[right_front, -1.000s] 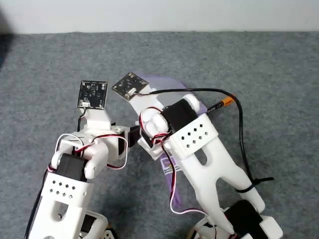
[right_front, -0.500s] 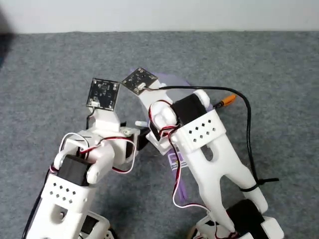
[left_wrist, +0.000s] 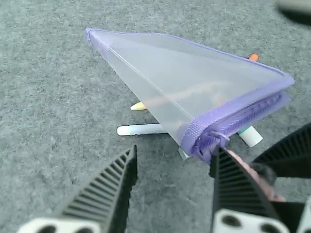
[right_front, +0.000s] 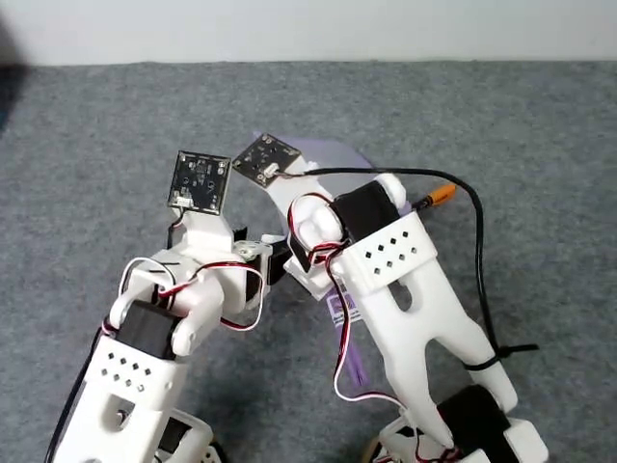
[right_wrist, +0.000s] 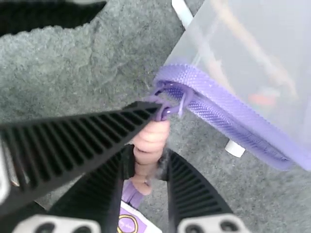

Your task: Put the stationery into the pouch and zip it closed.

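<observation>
Now R fingers (right_wrist: pixel 73 141) pinch pink rubbery pull (right_wrist: pixel 148 143) on pouch (left_wrist: pixel 194 82), L fingers (left_wrist: pixel 112 189) spread.

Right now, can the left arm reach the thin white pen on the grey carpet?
Probably yes: the open left gripper faces the thin white pen, poking out from under the clear purple-edged pouch.

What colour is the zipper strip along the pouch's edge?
The zipper strip is purple; the right wrist view shows it best.

A: Arms (right_front: pixel 405 289)?
B: White shells with hole grids, black servos (right_front: pixel 362 212), red-white wires (right_front: pixel 337 376). Black cable (right_front: pixel 479 270) at 3 o'clock.
A: Tips?
B: Black ribbed fingers (left_wrist: pixel 114 187), white bases. Square boards (right_front: pixel 201 181) at 11.
</observation>
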